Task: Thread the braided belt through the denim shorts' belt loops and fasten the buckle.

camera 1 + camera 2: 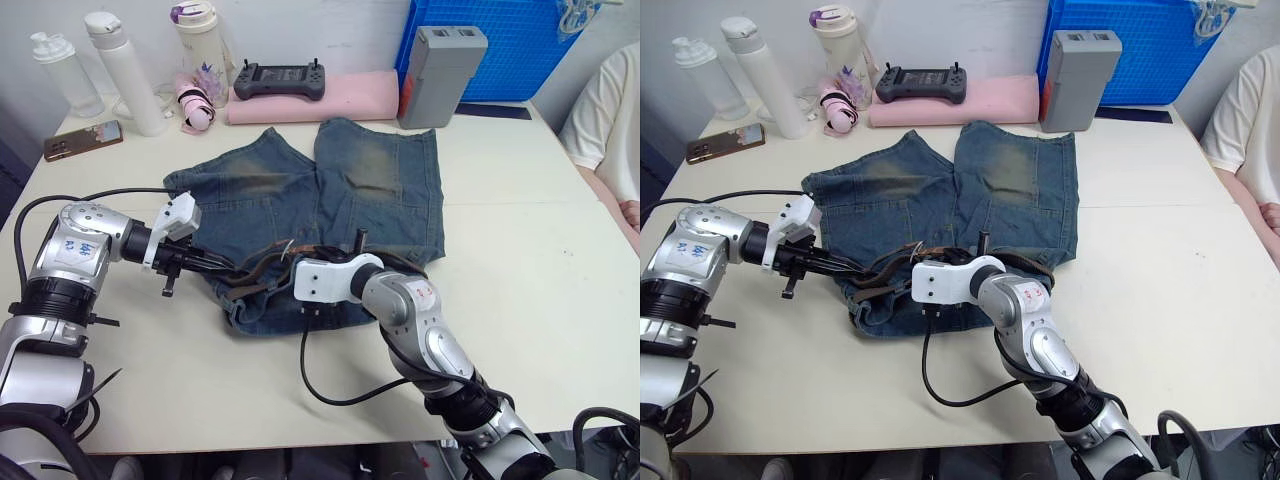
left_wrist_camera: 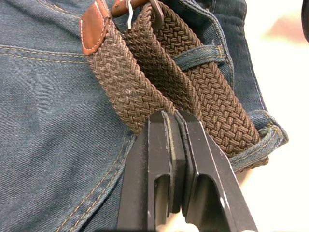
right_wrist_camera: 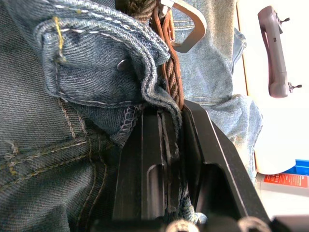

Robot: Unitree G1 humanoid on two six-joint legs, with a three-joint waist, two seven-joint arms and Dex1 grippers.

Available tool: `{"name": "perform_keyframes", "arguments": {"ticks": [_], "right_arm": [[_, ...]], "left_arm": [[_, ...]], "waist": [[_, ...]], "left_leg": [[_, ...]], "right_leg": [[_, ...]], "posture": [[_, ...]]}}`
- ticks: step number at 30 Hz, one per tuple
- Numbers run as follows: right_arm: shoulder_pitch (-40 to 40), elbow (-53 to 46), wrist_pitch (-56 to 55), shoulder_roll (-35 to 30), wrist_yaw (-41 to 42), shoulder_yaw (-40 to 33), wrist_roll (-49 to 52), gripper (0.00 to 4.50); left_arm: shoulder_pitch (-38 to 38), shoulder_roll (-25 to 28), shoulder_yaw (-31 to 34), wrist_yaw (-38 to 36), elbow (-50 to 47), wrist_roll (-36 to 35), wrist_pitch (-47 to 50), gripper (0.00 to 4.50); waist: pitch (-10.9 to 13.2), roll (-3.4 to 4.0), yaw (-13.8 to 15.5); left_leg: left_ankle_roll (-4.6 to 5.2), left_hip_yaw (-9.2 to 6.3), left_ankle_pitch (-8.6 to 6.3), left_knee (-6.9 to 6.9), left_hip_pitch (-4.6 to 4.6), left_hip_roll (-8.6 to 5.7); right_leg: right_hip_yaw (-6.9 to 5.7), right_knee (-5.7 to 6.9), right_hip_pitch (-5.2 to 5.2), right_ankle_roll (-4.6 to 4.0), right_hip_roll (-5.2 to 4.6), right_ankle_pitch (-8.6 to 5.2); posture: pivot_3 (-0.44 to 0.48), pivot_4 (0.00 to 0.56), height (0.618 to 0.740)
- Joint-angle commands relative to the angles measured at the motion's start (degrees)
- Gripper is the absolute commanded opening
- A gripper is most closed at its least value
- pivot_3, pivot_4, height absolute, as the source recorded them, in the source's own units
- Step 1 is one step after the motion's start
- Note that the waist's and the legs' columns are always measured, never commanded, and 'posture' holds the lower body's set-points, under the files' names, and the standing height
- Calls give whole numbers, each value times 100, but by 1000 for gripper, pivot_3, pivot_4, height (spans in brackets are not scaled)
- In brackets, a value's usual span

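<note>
- I see the denim shorts (image 1: 320, 200) lying flat at the centre of the white counter (image 1: 540, 260), waistband toward me, legs pointing to 12 o'clock.
- The braided belt (image 1: 262, 272) runs along the waistband at the near edge of the shorts, bunched between my two hands.
- My left hand (image 1: 215, 266) reaches in from 9 o'clock. In the left wrist view its fingers (image 2: 159, 159) are pressed together at the edge of the belt; a fold of the woven strap lies right at the fingertips, but I cannot confirm any strap is between them.
- In that same view two runs of belt lie side by side, one passing under a belt loop (image 2: 203, 50), with a tan leather tip (image 2: 94, 26) at the far end.
- My right hand (image 3: 166, 121) is at the waistband at about 6 o'clock of the shorts, clamped narrow on a fold of denim with the belt's edge caught alongside.
- A silver metal piece (image 3: 186, 29), probably the buckle, sits just beyond that fold.
- At 12 o'clock on the counter: a black controller (image 1: 280, 80) on a pink pad (image 1: 330, 100), a grey box (image 1: 440, 75) and a blue crate (image 1: 510, 45).
- At 10 o'clock: bottles (image 1: 125, 70) and a phone (image 1: 83, 140).
- A person's sleeve (image 1: 610, 110) shows at 2 o'clock.
</note>
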Motion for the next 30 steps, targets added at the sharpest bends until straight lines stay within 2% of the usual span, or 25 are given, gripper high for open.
{"name": "perform_keyframes", "arguments": {"ticks": [1,7,14,25,30], "right_arm": [[-14,-236,-49,13,-22,37,2,84],[7,-231,-54,9,-11,50,9,84],[10,-214,-77,3,-6,43,44,84],[-16,-198,-211,-56,-5,76,158,84],[-89,-191,-560,-183,-44,97,285,84]], "left_arm": [[-278,216,45,-643,135,-152,-207,0],[-434,359,376,-643,-135,-754,570,0],[53,826,261,-643,-494,-763,389,0],[83,758,319,-643,-614,-842,465,0],[22,709,126,-643,-561,-890,412,0]], "waist": [[0,0,0],[0,0,-2],[0,0,-9],[0,0,-2],[0,0,-1]], "left_leg": [[0,0,0,0,0,0],[0,0,0,0,0,0],[0,-2,0,-1,1,1],[0,-2,0,0,-1,1],[0,-2,0,0,0,1]], "right_leg": [[0,0,0,0,0,0],[0,0,0,0,0,0],[0,0,0,0,0,0],[0,2,-1,0,0,0],[0,2,-1,0,0,0]], "posture": [[0,150,714],[0,150,714],[0,150,714],[0,150,714],[0,150,714]]}}
